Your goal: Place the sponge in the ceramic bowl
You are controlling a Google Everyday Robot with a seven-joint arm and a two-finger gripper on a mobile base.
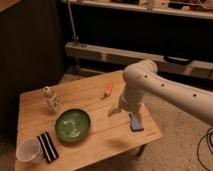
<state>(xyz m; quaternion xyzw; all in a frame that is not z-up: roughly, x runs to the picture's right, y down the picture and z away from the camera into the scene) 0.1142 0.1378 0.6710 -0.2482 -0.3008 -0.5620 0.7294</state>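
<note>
The sponge [135, 122], a small blue-grey pad, lies flat near the right front edge of the wooden table [100, 135]. The ceramic bowl [73, 124], a shallow dark green dish with pale marks inside, sits left of centre with nothing in it. My white arm reaches in from the right and bends down to the gripper [121, 107]. The gripper hangs well above the tabletop, close to the sponge's upper left, and well to the right of the bowl. It holds nothing that I can see.
An orange object [108, 89] lies at the back of the table behind the gripper. A small white bottle [50, 99] stands behind the bowl. A black striped block [47, 146] and a clear plastic cup [28, 150] sit at the front left corner.
</note>
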